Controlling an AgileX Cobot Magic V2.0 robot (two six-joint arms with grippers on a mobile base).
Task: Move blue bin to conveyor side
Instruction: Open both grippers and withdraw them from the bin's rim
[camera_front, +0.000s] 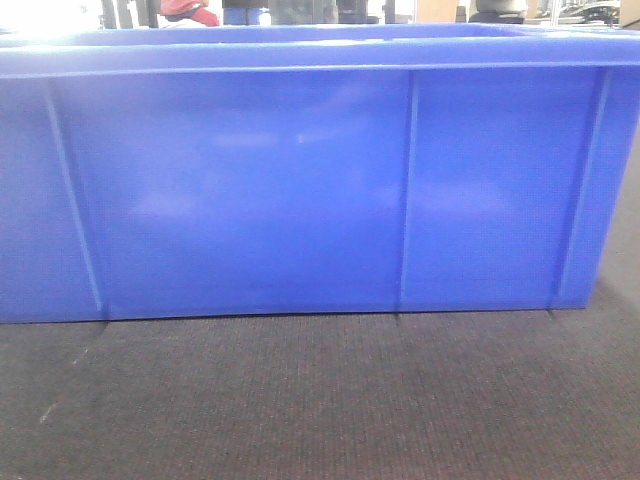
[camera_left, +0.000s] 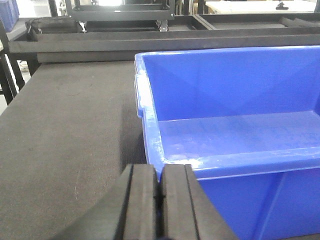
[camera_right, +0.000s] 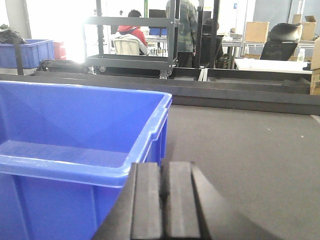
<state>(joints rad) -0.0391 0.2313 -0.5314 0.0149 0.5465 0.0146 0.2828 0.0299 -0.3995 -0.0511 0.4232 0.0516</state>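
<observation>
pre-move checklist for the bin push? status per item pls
1. Blue bin sits flat on the conveyor: ok.
2. Bin interior holds nothing, as far as the wrist views show: ok.
3. Left gripper shut, at the bin's near left corner: ok.
4. Right gripper shut, at the near right corner: ok.
5. Grippers touching the bin wall: cannot tell.
6. Belt beyond the bin free of obstacles: ok.

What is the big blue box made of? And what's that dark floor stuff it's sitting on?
The blue bin looks like glossy molded plastic: its smooth walls show soft light reflections, with thin raised ribs and a thick rim. The conveyor under it looks like dark grey woven fabric, matte with a fine grainy texture and no shine. It could be rubber-backed; the pictures can't tell.
</observation>
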